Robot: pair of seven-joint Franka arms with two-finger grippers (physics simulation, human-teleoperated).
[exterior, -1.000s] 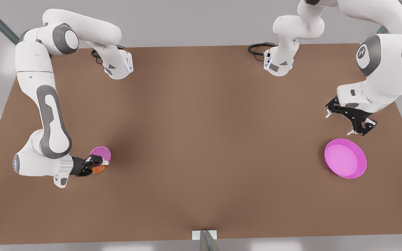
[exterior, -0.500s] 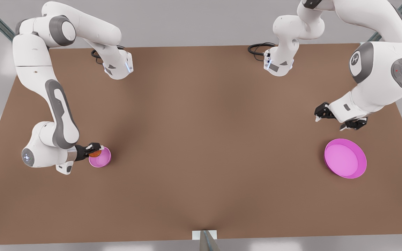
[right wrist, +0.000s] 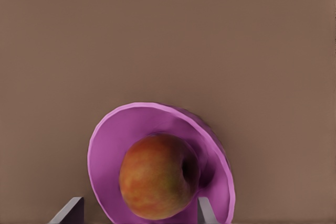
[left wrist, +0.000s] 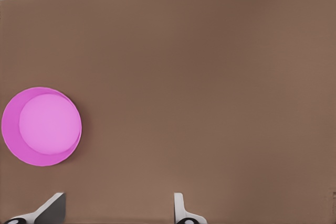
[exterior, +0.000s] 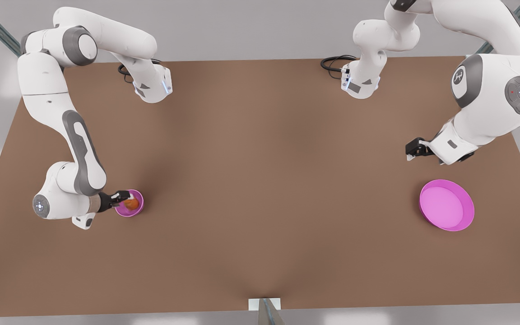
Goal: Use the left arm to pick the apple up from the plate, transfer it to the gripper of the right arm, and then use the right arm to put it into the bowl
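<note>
The apple (exterior: 131,204) was found resting inside the small pink bowl (exterior: 137,210) near the front view's left edge of the brown surface (exterior: 260,180). In the right wrist view the apple (right wrist: 157,177) sat within the bowl's (right wrist: 105,145) wall, with the two fingertips (right wrist: 68,211) of that arm's own end effector set wide apart to either side of it and not touching it.

The right end effector (exterior: 122,197) was therefore at the bowl, fingers spread open, gripping nothing.

The large pink plate (exterior: 446,205) lay flat near the front view's right side, well apart from the bowl, and held nothing. The left wrist view showed the same plate (left wrist: 41,126) on the surface (left wrist: 210,103) with that arm's fingertips (left wrist: 179,205) parted.

The left end effector (exterior: 415,149) hung above the surface just beyond the plate, open and empty.
</note>
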